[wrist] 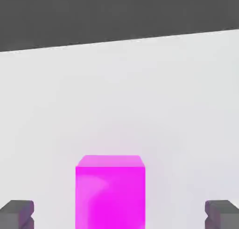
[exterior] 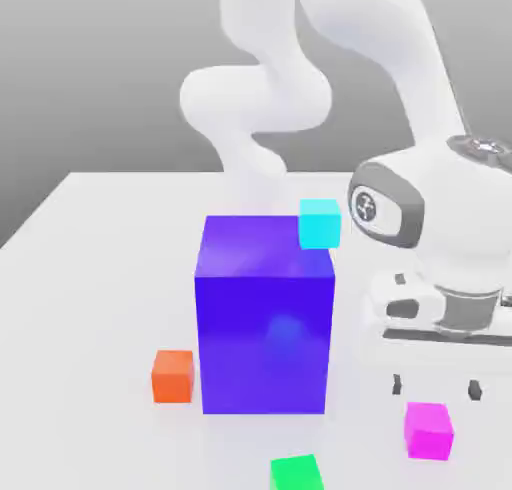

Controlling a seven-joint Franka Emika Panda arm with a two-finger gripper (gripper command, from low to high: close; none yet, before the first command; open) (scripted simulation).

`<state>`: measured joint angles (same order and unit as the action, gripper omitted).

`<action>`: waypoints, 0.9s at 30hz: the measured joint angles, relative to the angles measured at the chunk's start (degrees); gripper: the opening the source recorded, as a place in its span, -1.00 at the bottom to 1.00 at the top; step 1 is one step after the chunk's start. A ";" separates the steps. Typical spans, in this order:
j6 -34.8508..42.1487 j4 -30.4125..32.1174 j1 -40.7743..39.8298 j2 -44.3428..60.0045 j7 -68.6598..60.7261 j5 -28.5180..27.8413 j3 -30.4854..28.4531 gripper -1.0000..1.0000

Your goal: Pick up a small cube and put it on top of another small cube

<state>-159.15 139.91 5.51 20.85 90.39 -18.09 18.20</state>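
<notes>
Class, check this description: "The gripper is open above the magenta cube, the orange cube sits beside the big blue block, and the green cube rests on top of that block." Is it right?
One part is wrong: in the exterior view, the green cube is down on the table, in front of the big blue block. The rest is right.
</notes>
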 joint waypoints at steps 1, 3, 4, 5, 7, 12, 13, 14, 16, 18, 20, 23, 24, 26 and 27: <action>-1.55 -0.48 1.29 2.10 1.10 -1.38 -1.54 0.00; -3.94 -1.24 3.40 5.32 2.73 -3.47 -4.08 -1.00; -3.94 -1.24 3.40 5.32 2.73 -3.47 -4.08 -1.00; -3.97 -1.24 3.40 5.32 2.74 -3.48 -4.08 -1.00; -4.04 -1.24 3.40 5.32 2.76 -3.51 -4.07 -1.00; -1.47 -0.35 1.44 1.79 0.72 -0.78 -1.53 -1.00; -0.03 0.15 0.52 -0.19 -0.47 0.81 -0.29 -1.00; 1.47 0.67 -0.31 -2.25 -1.72 2.46 0.88 -1.00; 4.63 0.13 -3.35 -5.02 -4.89 5.42 0.96 -1.00; 7.69 -1.71 -7.62 -6.53 -8.61 8.11 -0.69 -1.00; 10.31 -3.41 -11.45 -7.83 -12.22 10.76 -2.49 -1.00; 8.65 -5.32 -13.74 -4.42 -13.43 10.61 -5.03 -1.00; 7.05 -5.56 -13.51 -2.55 -12.96 9.83 -5.74 -1.00; 5.46 -5.74 -13.13 -0.75 -12.45 9.05 -6.42 1.00; 5.46 -5.74 -13.13 -0.75 -12.45 9.05 -6.42 1.00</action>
<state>-153.69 134.17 -7.63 20.11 77.94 -9.04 11.79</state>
